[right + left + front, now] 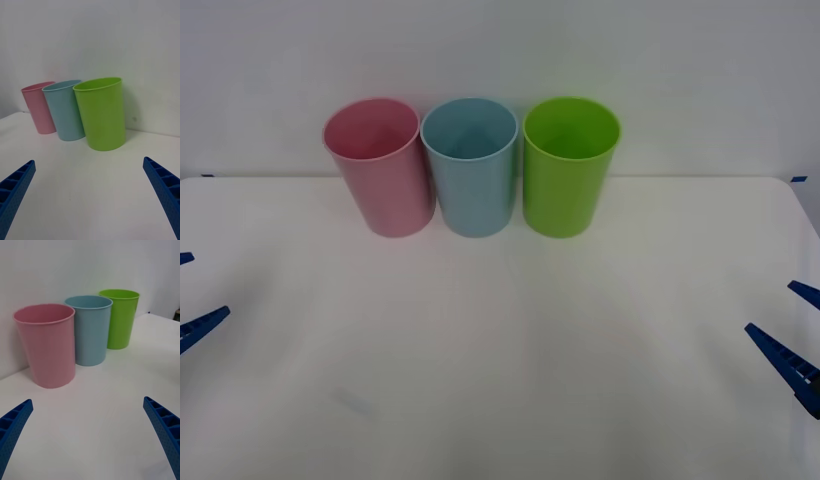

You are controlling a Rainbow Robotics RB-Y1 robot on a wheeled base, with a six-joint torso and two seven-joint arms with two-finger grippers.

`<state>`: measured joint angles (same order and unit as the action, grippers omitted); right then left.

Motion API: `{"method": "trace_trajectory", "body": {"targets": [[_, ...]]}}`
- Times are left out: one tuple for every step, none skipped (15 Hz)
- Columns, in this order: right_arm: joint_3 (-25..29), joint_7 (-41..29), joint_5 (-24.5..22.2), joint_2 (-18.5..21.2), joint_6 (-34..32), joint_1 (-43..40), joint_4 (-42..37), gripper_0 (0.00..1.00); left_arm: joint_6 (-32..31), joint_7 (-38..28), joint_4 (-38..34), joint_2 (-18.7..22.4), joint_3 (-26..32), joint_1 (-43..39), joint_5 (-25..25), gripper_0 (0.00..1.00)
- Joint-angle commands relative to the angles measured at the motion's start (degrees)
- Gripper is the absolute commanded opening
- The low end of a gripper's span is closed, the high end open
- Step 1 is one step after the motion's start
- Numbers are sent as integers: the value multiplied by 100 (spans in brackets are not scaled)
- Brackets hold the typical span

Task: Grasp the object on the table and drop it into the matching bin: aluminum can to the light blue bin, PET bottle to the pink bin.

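The pink bin [380, 170], the light blue bin [472, 175] and a lime green bin [568, 175] stand upright in a row at the back of the white table [510, 350], against the wall. The object, whether aluminum can or PET bottle, is out of view. My left gripper [192, 295] hangs open at the table's left edge, and the pink bin [48, 345] is the closest to it. At the right edge my right gripper [792, 325] is open too, closest to the green bin [103, 114]. Nothing lies between either pair of fingers.
The three bins touch or nearly touch one another. A faint grey mark [352, 402] shows on the table's near left part. A white wall rises right behind the bins.
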<state>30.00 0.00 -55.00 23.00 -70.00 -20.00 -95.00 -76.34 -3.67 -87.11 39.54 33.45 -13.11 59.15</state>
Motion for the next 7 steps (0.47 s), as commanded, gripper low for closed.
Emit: {"method": "trace_trajectory", "body": {"targets": [[0, 0, 0, 0, 0, 0, 0, 100, 5, 42, -69, -8, 30, -227, -131, 100], [0, 0, 0, 0, 0, 0, 0, 100, 5, 42, -78, -8, 30, -279, -175, 100], [0, 0, 0, 0, 0, 0, 0, 100, -4, 33, -78, 1, 22, -297, -175, 100], [0, 0, 0, 0, 0, 0, 0, 100, 5, 33, -78, -8, 13, -315, -175, 100], [0, 0, 0, 0, 0, 0, 0, 100, 5, 24, -78, -8, 13, -332, -175, 100], [0, 0, 0, 0, 0, 0, 0, 100, 5, 24, -78, -8, 13, -332, -175, 100], [0, 0, 0, 0, 0, 0, 0, 100, 5, 24, -78, -8, 13, -332, -175, 100]]}}
